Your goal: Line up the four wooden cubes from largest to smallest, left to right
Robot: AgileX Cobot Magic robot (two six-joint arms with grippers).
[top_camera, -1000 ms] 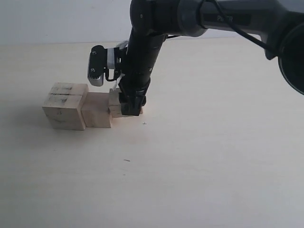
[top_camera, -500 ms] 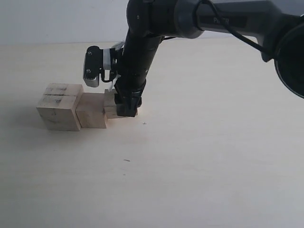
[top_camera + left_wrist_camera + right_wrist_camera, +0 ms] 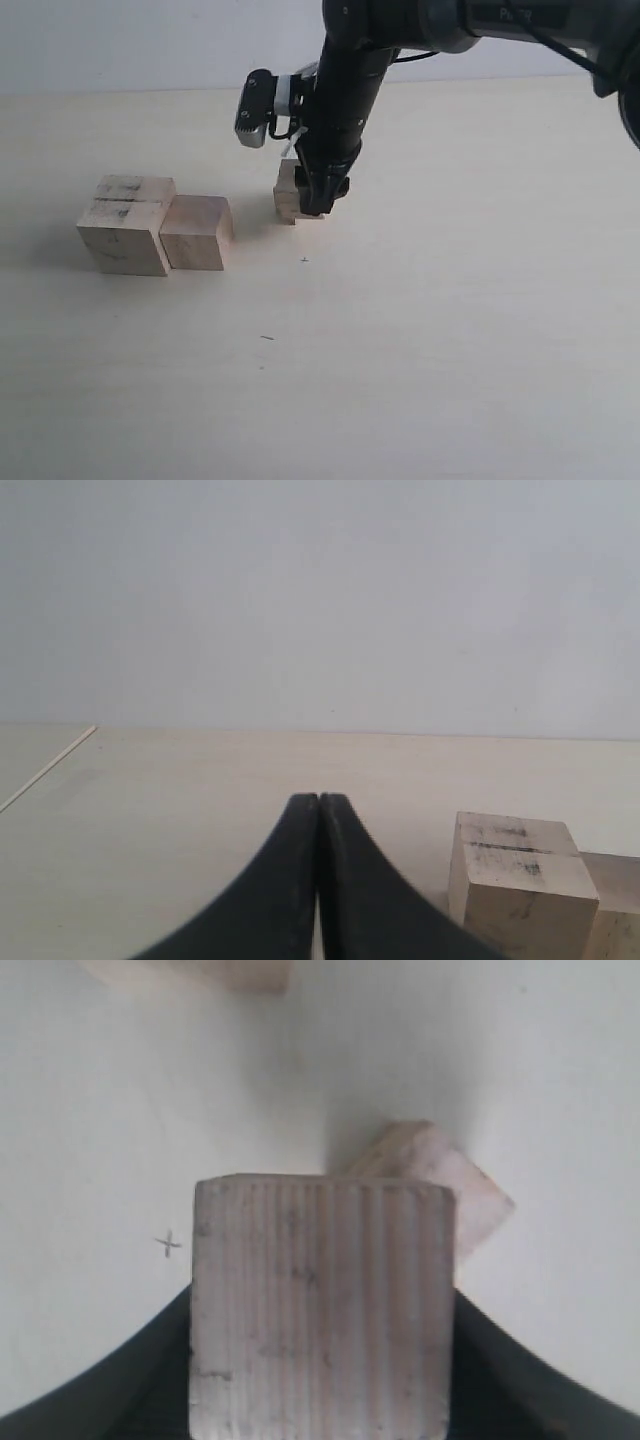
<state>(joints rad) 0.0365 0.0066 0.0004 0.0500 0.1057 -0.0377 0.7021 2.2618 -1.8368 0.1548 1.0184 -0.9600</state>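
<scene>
A pale wooden tabletop (image 3: 450, 330) meets a plain white wall (image 3: 120, 40).

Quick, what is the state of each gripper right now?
Left gripper: closed, empty.
Right gripper: closed on a wooden cube.

Wooden cubes, four: largest cube (image 3: 125, 225), second cube (image 3: 197, 232), third cube (image 3: 288, 195), and smallest cube (image 3: 440, 1175), seen only in the right wrist view. Grippers, two: left gripper (image 3: 318, 805), right gripper (image 3: 318, 205). Table (image 3: 450, 350), one.
</scene>
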